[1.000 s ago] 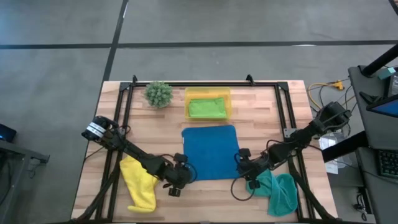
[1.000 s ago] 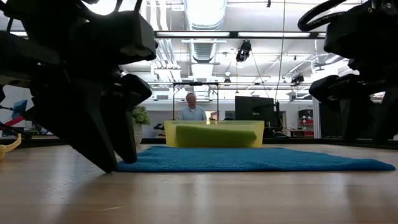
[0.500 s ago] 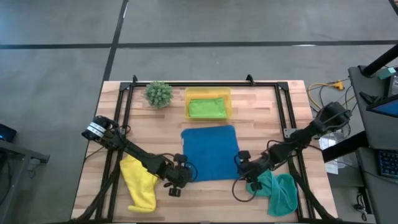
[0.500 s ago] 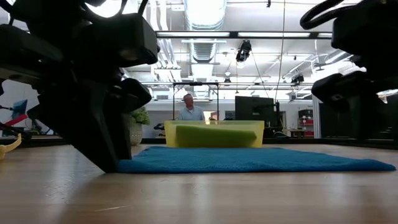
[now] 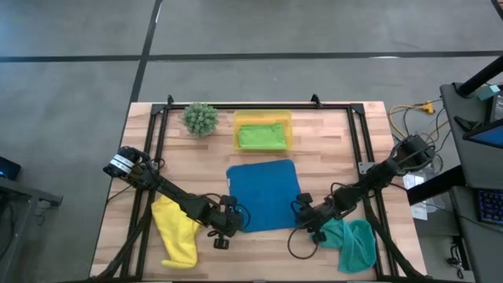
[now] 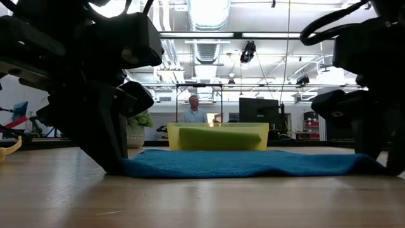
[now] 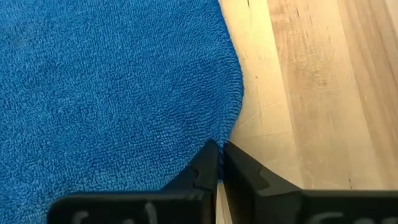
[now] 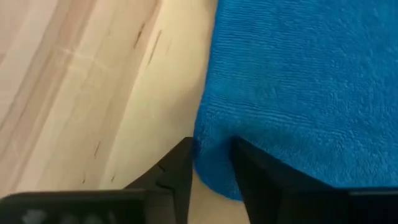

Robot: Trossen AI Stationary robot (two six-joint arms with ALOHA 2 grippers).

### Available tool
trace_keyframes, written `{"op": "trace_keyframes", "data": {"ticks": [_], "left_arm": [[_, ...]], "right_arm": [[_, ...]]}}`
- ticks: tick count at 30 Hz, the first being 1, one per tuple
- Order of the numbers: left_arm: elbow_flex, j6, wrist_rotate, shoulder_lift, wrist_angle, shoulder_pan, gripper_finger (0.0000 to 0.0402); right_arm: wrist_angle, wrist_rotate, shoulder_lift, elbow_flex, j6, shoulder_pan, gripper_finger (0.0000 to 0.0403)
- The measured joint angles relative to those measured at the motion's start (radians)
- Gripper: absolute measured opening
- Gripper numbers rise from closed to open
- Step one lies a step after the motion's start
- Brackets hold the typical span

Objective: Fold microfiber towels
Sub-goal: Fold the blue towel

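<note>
The blue towel (image 5: 265,195) is laid flat at the middle of the table (image 5: 330,141), so both near corners can be reached at once, one by each arm.

The left gripper (image 7: 220,163) is set at the towel's near left corner. Its jaws are closed, with the towel's edge pinched at their tips as far as the left wrist view shows.

The right gripper (image 8: 211,163) is set at the near right corner. Its jaws straddle the bunched corner and are closed partway; whether the cloth is firmly gripped cannot be told.

Judged step: both near corners are being taken for a fold away toward the far edge.

The yellow towel (image 5: 177,232) and teal towel (image 5: 352,242) lie crumpled beside the arms, awaiting folding. The green towel (image 5: 262,136) lies in the yellow tray (image 5: 262,118), apparently finished.
</note>
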Motion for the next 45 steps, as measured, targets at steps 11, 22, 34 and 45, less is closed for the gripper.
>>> {"op": "trace_keyframes", "data": {"ticks": [11, 22, 34, 45], "left_arm": [[-0.001, 0.005, -0.022, -0.067, -0.014, -0.001, 0.0], [-0.006, 0.009, -0.039, -0.166, -0.027, -0.001, 0.0], [-0.004, 0.032, -0.029, -0.246, 0.009, 0.035, 0.0], [-0.004, 0.032, -0.067, -0.247, -0.06, 0.095, 0.0]], "right_arm": [[-0.22, -0.026, -0.13, 0.035, 0.046, 0.026, 0.0011], [-0.225, -0.126, -0.271, 0.063, 0.129, 0.068, 0.0009], [-0.24, -0.126, -0.296, 0.052, 0.157, 0.035, 0.0009], [-0.268, -0.13, -0.299, 0.021, 0.163, -0.045, 0.0009]]}}
